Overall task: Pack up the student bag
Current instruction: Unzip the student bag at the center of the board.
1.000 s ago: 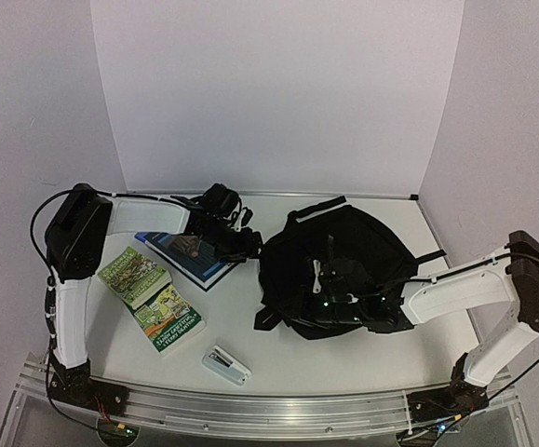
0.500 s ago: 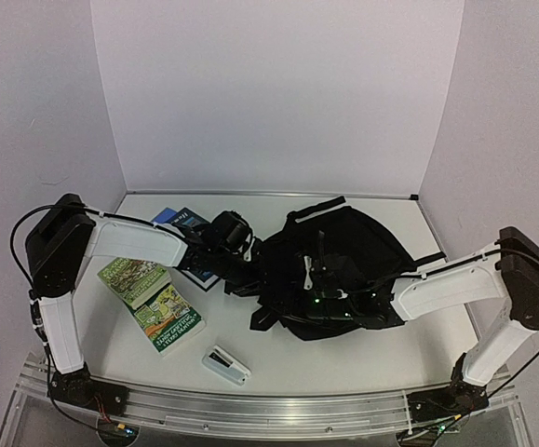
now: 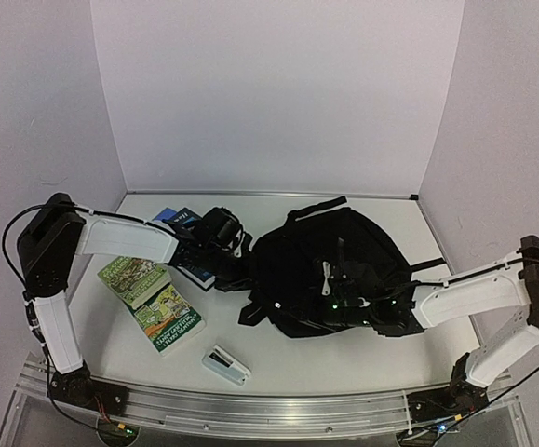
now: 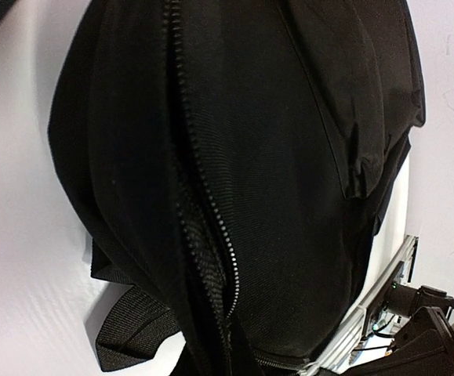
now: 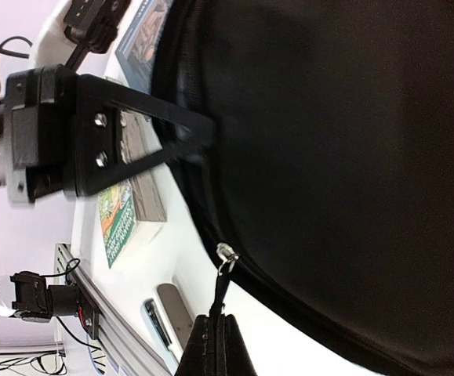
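The student bag (image 3: 320,261), a large black fabric backpack, lies in the middle of the table. It fills the left wrist view, where its zipper (image 4: 203,180) gapes slightly. My left gripper (image 3: 240,272) is shut on the fabric at the bag's left edge, and it also shows in the right wrist view as the left gripper (image 5: 199,141). My right gripper (image 5: 219,345) is shut on the black zipper pull cord just below the metal slider (image 5: 225,254). From above, the right gripper (image 3: 323,291) sits over the bag's front half.
Two green books (image 3: 134,277) (image 3: 168,317) lie left of the bag. A blue book (image 3: 183,244) lies partly under my left arm. A small grey-white stapler-like device (image 3: 225,364) rests near the front rail. A loose bag strap (image 4: 128,325) lies on the table.
My left arm came from over the blue book to the bag, and its gripper closed on the bag's left edge. The right gripper shifted slightly right, still holding the zipper pull.
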You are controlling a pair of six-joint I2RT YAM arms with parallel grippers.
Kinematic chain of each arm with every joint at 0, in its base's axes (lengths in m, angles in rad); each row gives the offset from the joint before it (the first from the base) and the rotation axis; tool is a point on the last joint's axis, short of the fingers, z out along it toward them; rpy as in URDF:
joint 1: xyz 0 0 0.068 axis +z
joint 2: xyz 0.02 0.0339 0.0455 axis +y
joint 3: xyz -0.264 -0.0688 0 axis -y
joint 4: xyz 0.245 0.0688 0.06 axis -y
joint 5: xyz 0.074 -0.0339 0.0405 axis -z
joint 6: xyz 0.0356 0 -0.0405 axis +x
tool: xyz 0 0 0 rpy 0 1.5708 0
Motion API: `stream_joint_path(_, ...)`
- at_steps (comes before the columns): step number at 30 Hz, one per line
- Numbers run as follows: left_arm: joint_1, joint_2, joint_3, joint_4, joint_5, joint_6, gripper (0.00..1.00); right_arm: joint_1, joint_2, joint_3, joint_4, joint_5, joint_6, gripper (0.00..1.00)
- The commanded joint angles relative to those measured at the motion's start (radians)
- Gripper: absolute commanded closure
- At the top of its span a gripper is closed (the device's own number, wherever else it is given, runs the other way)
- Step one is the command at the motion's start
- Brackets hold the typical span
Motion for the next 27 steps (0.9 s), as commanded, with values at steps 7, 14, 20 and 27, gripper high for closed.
stream_joint_path(7, 0.152, -0.11, -0.097, -0.043, -0.014, 0.096, 1.0, 0.007, -0.11, -0.076, -0.096, 0.061, 0.053, 1.0)
stream_joint_path(14, 0.186, -0.149, -0.134, -0.086, -0.013, 0.14, 1.0, -0.072, -0.144, -0.086, -0.222, 0.098, 0.058, 1.0)
stream_joint_path(20, 0.19, -0.164, -0.157, -0.077, -0.016, 0.142, 1.0, -0.203, -0.199, -0.121, -0.274, 0.095, 0.045, 1.0)
stream_joint_path(27, 0.191, -0.159, -0.173, -0.047, 0.004, 0.134, 1.0, -0.236, -0.188, -0.128, -0.291, 0.096, 0.031, 1.0)
